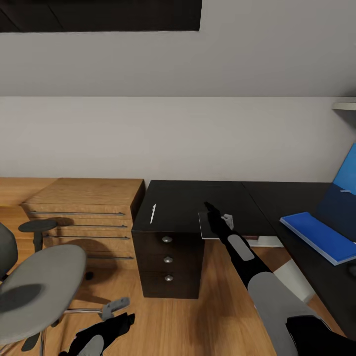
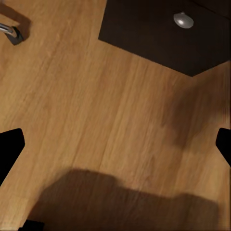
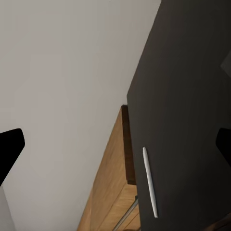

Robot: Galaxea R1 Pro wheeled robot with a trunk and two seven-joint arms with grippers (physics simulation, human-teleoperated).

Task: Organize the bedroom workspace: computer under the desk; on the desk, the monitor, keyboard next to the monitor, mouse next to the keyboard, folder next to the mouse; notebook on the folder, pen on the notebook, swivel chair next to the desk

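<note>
**deskbot_fan:** ok so where are we sitting right now? In the head view we're reaching the right gripper (image 1: 213, 211) out over the desk (image 1: 198, 195), and it's hovering right around the near edge of the notebook (image 1: 208, 228), which is lying flat at the front lip of the black top, center of the frame. Can't honestly tell from that angle whether we're touching it

**r1_tinkerer:** yeah, and in the right wrist view its two dark fingertips are sitting far apart at the side edges of the frame with nothing between them, so we're running it wide open and empty. The thing we're looking at there is the pen (image 3: 149, 182), lower middle of that frame

**deskbot_fan:** right, the pen (image 1: 153, 213) is lying on the left end of the desk in the head view, left of the claw, well apart from it. Long axis is running roughly front to back, tilted a bit

**r1_tinkerer:** so if we're going for the pen we're needing a sideways shift left, fingers straddling it across the thin side. Left gripper (image 2: 115, 144) is hanging low over the wood floor (image 2: 96, 120) at the bottom of the head view, also spread wide and empty, so the right one looks nearer. Folder (image 1: 316, 236) is waiting on the desk at the right edge
</note>
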